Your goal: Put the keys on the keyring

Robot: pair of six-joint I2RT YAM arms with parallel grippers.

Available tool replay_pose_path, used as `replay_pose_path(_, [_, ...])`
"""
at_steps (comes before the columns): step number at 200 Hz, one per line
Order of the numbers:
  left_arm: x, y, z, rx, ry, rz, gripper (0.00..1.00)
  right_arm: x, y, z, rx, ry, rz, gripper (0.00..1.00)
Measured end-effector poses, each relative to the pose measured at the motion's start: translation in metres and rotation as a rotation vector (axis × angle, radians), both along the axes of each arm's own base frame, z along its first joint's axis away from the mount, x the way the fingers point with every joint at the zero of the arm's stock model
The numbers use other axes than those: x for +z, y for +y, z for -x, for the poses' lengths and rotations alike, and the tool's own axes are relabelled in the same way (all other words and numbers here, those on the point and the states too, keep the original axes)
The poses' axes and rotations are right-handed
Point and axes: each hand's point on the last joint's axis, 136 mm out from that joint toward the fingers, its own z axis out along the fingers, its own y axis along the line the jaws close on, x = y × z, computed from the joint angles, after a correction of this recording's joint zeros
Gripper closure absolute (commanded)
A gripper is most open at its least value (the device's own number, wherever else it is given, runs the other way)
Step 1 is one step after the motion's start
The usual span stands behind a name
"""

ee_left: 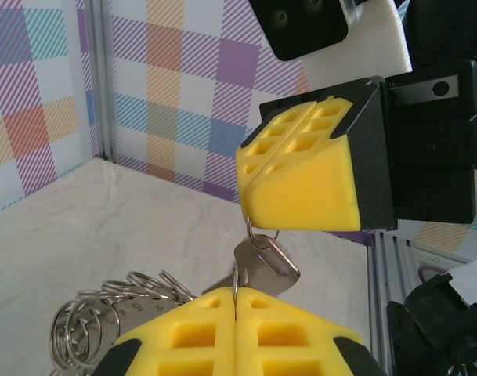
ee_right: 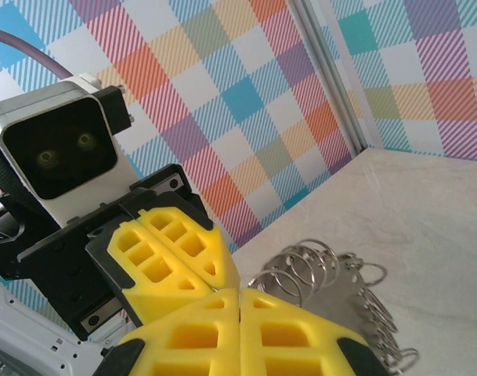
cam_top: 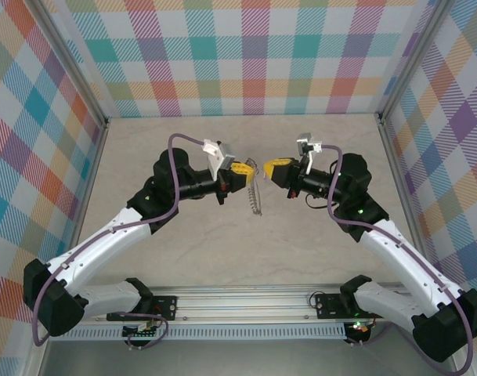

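- Step in hand: threading, in mid-air over the counter (cam_top: 222,258).
- Left hand (cam_top: 243,168) is clamped shut on the keyring (cam_top: 256,197), whose hoop hangs below it.
- Right hand (cam_top: 271,167) is shut and seems to pinch a small wire loop (ee_left: 261,235); the key (ee_left: 266,265) dangles under it.
- Next, I reckon: a fine twist to feed it on (little slack).
- Both arms are raised, elbows out, hands tip to tip.
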Motion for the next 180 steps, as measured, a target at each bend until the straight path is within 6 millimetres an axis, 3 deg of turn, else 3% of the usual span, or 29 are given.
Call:
replay_pose_path(67, [-0.005,-0.01,0.0,-0.019,0.014,-0.012,1.0,0.003,0.003,0.002,0.025,0.002,-0.015,1.0])
replay_pose_path(180, [0.003,-0.014,0.002,-0.028,0.0,-0.001,1.0,0.004,0.006,0.004,0.053,-0.003,-0.023,1.0])
